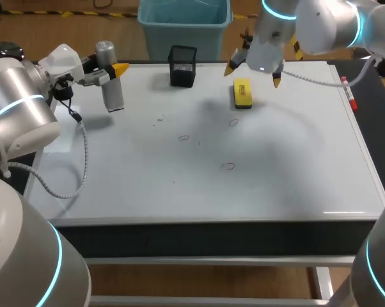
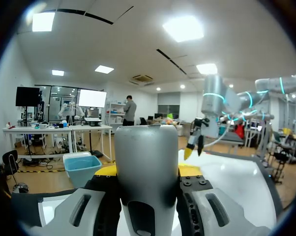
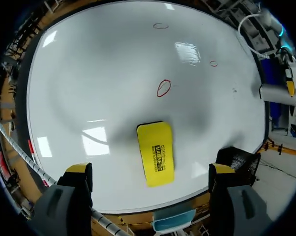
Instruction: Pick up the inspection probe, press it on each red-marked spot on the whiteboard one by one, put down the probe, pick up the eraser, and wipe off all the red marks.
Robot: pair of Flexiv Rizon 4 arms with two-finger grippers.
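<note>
Marks (image 1: 227, 166) number three, eraser (image 1: 242, 93) one, probe (image 1: 114, 96) one.

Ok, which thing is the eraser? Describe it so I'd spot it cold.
Start at the whiteboard and go to its far edge, just right of the black mesh cup. The eraser lies flat there, beneath the open right pincer. It is the only flat yellow block on the board.

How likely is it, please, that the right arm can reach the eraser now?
Probably yes: its open claw hangs just over the eraser with nothing between them; the cup stands aside.
</note>
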